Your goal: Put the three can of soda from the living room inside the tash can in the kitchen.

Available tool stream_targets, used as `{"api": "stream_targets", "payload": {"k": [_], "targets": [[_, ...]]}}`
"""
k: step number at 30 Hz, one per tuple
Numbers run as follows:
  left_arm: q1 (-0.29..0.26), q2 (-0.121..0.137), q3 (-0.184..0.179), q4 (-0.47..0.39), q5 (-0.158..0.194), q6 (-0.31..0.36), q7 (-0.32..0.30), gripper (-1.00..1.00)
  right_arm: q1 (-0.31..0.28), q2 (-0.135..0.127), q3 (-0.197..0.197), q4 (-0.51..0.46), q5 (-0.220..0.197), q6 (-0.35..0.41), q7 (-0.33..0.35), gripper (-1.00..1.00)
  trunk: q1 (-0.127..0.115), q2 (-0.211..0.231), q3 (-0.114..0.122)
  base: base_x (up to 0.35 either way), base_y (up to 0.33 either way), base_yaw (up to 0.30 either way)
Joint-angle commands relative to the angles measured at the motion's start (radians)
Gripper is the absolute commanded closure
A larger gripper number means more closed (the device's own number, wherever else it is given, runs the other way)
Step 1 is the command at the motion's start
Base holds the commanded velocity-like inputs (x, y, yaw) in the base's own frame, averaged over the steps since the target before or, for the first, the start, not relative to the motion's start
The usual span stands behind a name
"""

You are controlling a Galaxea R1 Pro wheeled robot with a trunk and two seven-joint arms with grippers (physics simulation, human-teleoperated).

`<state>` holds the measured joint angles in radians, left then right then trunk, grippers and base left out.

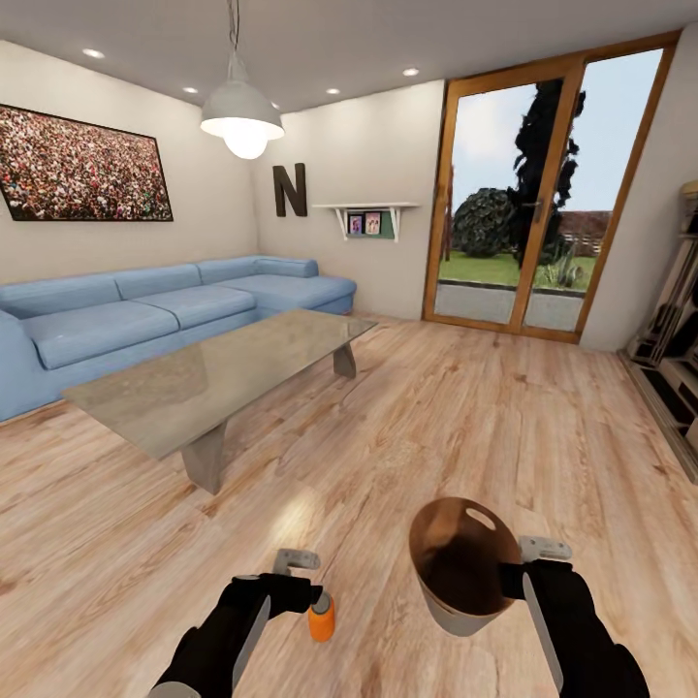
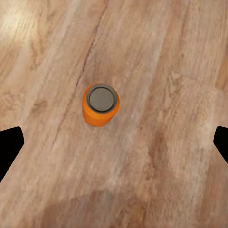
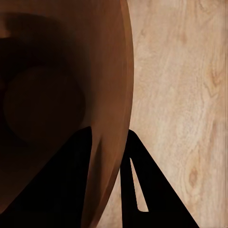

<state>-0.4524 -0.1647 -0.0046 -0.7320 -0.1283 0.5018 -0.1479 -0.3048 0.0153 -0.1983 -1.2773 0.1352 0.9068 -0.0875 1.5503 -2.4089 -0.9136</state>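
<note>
An orange can of soda [image 1: 321,617] stands upright on the wood floor, just right of my left gripper [image 1: 302,582]. In the left wrist view I look down on the can's grey top [image 2: 100,98]; the black fingertips [image 2: 10,145] sit far apart at the frame's edges, open, with the can lying ahead of them. My right gripper [image 1: 519,570] is shut on the rim of the tash can [image 1: 463,620], held tilted above the floor with its copper-brown inside facing me. In the right wrist view the fingers straddle the tash can's wall [image 3: 61,71].
This is the living room. A low glass table [image 1: 213,373] stands ahead left, with the blue corner sofa [image 1: 145,310] behind it. Wood-framed glass doors [image 1: 543,194] are at the back right, and shelving [image 1: 674,359] lines the right wall. Open plank floor [image 1: 465,417] lies ahead.
</note>
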Motion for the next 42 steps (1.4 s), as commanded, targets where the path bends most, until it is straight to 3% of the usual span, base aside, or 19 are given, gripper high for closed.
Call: {"api": "stream_targets", "payload": {"k": [1,13,42], "targets": [[0.0,0.0,0.0,0.0,0.001,-0.002,0.001,-1.0,0.0,0.0,0.0,-0.001,-0.009,-0.001,0.002,1.0,0.0,0.0,0.0,0.0,0.0,0.0],[0.0,0.006,0.001,0.0,0.005,-0.011,0.127,-1.0,0.0,0.0,0.0,-0.001,-0.009,0.0,0.002,1.0,0.0,0.0,0.0,0.0,0.0,0.0],[0.0,0.007,0.002,-0.005,0.006,-0.013,0.121,-1.0,0.0,-0.002,0.0,-0.001,-0.011,-0.001,0.003,1.0,0.0,0.0,0.0,0.0,0.0,0.0]]}}
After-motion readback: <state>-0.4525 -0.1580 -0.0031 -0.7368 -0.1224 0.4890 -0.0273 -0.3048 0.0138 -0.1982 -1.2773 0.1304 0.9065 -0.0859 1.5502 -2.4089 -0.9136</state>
